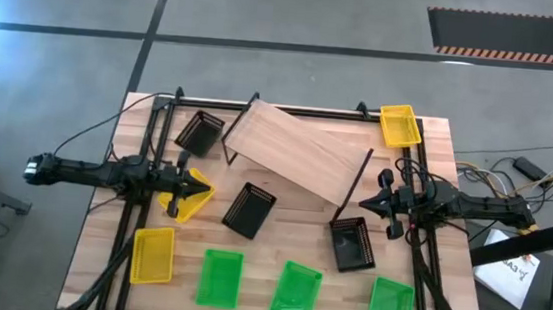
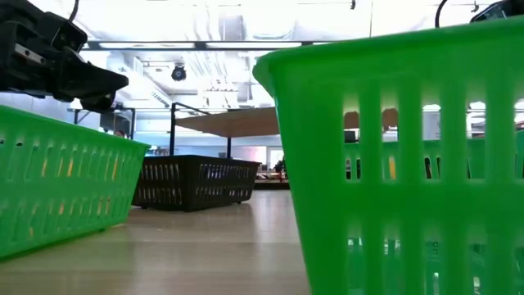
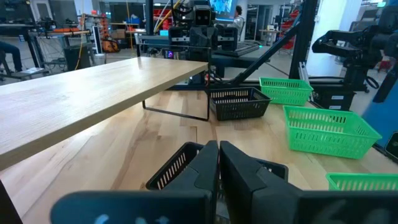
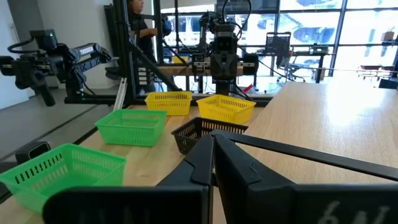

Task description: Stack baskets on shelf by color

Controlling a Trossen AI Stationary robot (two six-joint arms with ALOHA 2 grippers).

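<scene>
The light wood shelf (image 1: 297, 152) stands askew on thin black legs at the table's far middle. Three black baskets rest on their bottoms: one far left (image 1: 199, 131), one at the middle (image 1: 250, 209), one at the right (image 1: 351, 244). Yellow baskets lie at the far right corner (image 1: 399, 126), under my left gripper (image 1: 184, 197) and near left (image 1: 152, 255). Three green baskets (image 1: 295, 292) line the near edge. My left gripper (image 1: 202, 182) hovers shut at the left. My right gripper (image 1: 373, 199) hovers shut at the right. Neither has anything between its fingers.
Black frame rails (image 1: 145, 164) run along the table's left, right and far sides. Cables (image 1: 486, 173) and papers (image 1: 512, 271) lie off the right edge. Bare tabletop (image 1: 295, 232) shows between the middle and right black baskets. A person (image 4: 138, 25) stands in the room behind.
</scene>
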